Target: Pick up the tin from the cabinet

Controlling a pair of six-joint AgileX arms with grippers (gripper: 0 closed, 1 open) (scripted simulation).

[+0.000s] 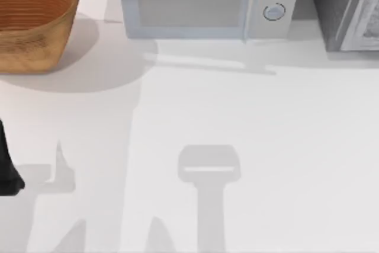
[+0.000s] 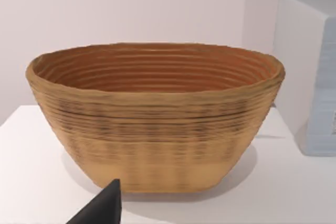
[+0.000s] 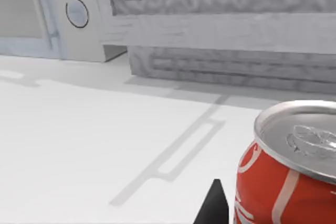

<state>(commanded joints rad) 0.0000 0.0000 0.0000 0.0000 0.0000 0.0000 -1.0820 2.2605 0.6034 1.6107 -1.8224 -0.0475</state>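
1. Top view: a white counter [image 1: 237,122] is carrying a woven brown basket [image 1: 32,19] at its back left corner, a pale microwave [image 1: 207,1] at the middle of its back edge, and a grey cabinet [image 1: 346,7] at its back right corner.
2. The microwave is showing two round dials at the right of its door, one above the other. No lettering can be read on it.
3. The left arm [image 1: 7,167] is sitting at the counter's left edge, toward the front, as a dark shape. Whether its claw is apart or together cannot be told.
4. Left wrist view: one dark fingertip [image 2: 102,208] is pointing toward the basket [image 2: 155,116], apart from it. The basket is standing upright, and the microwave's side [image 2: 310,72] is standing just beside it.
5. Right wrist view: a red tin [image 3: 289,174] with a silver lid and pull tab is being held upright above the counter [image 3: 79,145] by the right claw, close to the camera. White curling script is running over the red side, too cropped to read.
6. A dark fingertip [image 3: 214,205] of the right claw is sitting just beside the tin. Whether this fingertip is in contact with it cannot be judged.
7. The tin is being held up in front of the cabinet [image 3: 231,40], well apart from it, not inside it. The microwave's dials [image 3: 73,3] are showing beside the cabinet.
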